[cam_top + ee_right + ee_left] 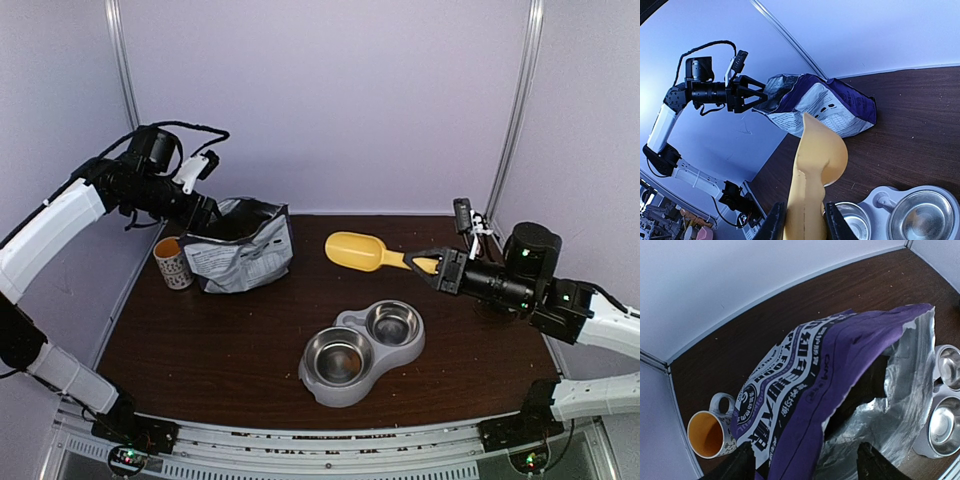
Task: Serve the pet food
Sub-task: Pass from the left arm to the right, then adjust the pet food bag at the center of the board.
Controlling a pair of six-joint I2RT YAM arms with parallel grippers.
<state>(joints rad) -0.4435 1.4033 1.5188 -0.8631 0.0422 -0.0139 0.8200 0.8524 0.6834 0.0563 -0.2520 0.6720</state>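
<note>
The purple-and-white food bag point(245, 250) stands open at the back left of the table. The pet food is hidden inside it; the left wrist view shows only silver lining and a dark hollow. My left gripper point(205, 215) is at the bag's upper left rim. In the left wrist view its jaws point(804, 451) stand wide open, with the bag's torn purple edge point(810, 390) between them and touching neither finger. My right gripper point(432, 265) is shut on the handle of the empty yellow scoop point(355, 250), held in the air right of the bag, bowl end toward it point(820, 155).
A grey double feeder point(320, 385) with two empty steel bowls sits at the front centre, below the scoop. A patterned mug point(172, 262) with a yellow inside stands just left of the bag. Walls close the table at the back and sides.
</note>
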